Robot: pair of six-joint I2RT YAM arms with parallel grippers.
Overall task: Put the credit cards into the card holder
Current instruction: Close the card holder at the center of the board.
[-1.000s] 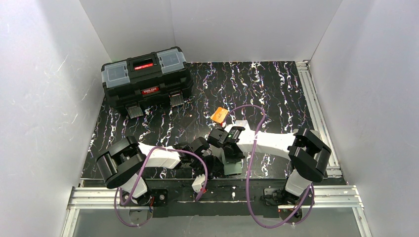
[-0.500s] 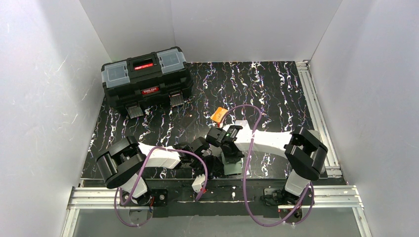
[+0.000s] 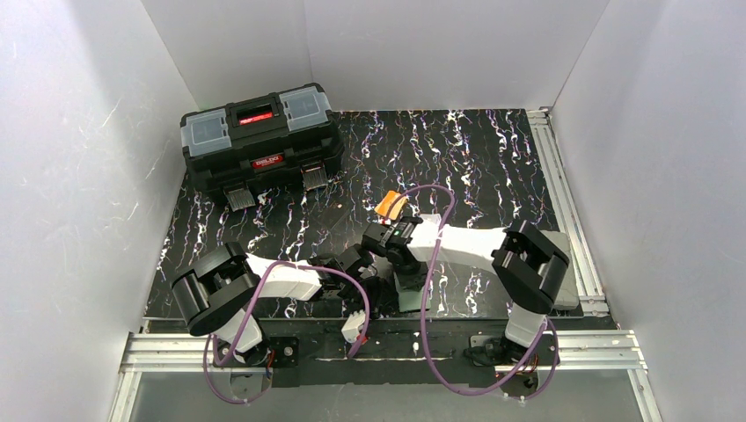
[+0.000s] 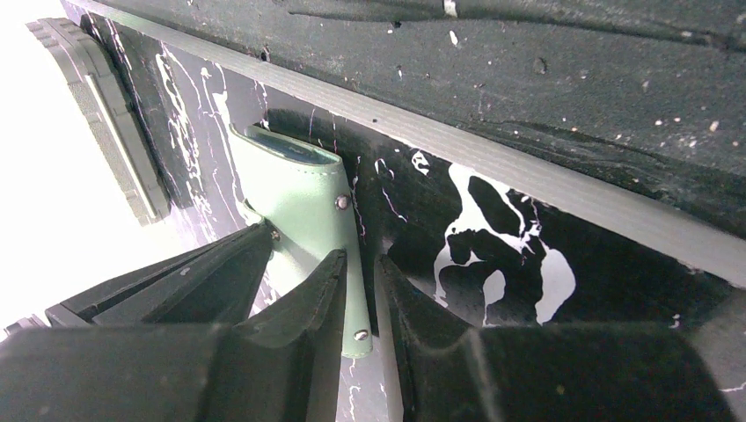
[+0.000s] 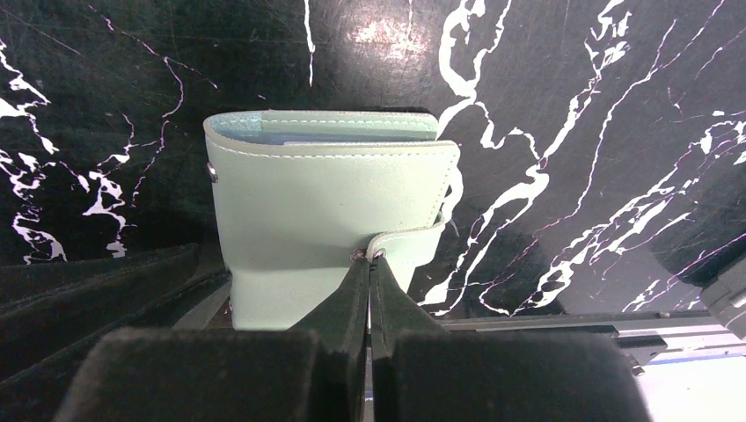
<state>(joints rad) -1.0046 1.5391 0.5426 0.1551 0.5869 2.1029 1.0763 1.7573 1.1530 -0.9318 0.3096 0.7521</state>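
Card holder is mint-green and folded, tab clamped in right pincer, edge seemingly in left pincer.

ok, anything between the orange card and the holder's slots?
Yes. The card holder is folded shut, cover over the slots, with the right claw pinching its snap tab. From above, the right arm's wrist lies between the orange card and the holder.

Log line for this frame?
left gripper: shut on mint-green square wallet edge | right gripper: shut on snap tab | flat orange card: loose on black marbled table
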